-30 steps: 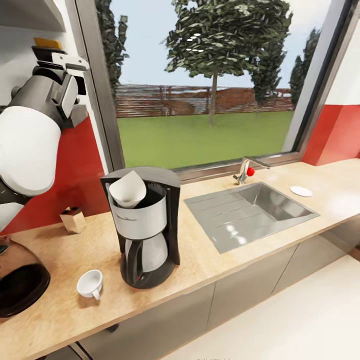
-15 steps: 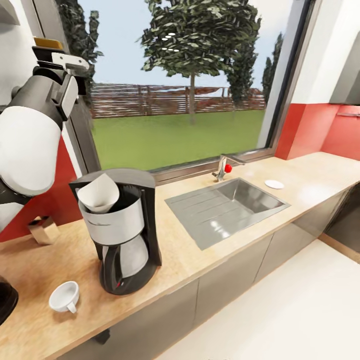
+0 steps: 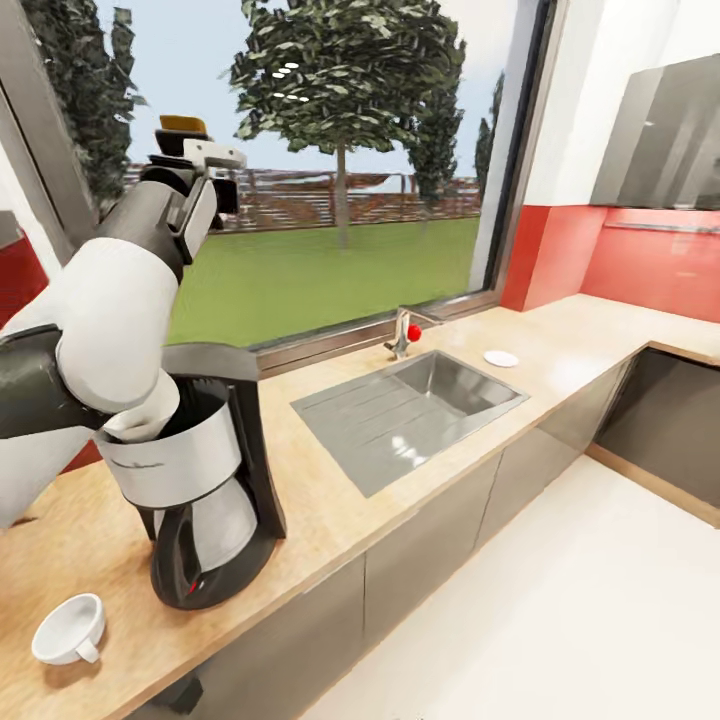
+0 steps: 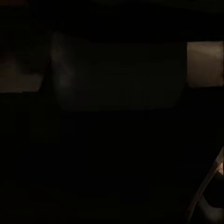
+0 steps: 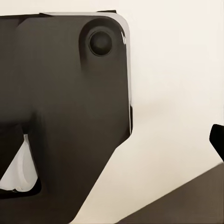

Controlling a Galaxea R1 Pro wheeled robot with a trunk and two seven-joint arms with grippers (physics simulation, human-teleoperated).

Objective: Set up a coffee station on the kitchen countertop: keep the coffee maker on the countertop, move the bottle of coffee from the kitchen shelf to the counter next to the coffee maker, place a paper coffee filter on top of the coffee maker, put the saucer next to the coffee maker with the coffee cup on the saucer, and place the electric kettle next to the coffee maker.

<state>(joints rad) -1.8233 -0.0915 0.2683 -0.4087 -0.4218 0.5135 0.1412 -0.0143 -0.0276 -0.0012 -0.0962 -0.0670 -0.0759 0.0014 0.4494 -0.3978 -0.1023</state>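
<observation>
Worktop: light wood worktop [image 3: 330,500] under a wide window, steel sink [image 3: 405,415] inset.
Coffee bottle: yellow-capped bottle of coffee [image 3: 183,125] raised above the coffee maker [image 3: 200,480], apparently in the left gripper [image 3: 195,150]; grip hidden, finger state unclear.
Handling: probably rigid, slick, light; grasp mid-body.
Saucer [image 3: 501,358]: beyond the sink, thin, fragile; take by the rim.
Coffee cup [image 3: 68,630]: front edge, upright.

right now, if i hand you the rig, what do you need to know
Left gripper: raised in front of the window, apparently shut on the bottle of coffee; only its yellow cap shows.
Right gripper: cannot tell open or shut.
Coffee maker is on the kitchen countertop, with the paper coffee filter in its top, partly behind the left arm.
Coffee cup is on the counter by the maker, not on a saucer.
Saucer is beyond the sink.
Left: set the bottle by the maker, bring the saucer over, cup onto it, check the kettle.
</observation>
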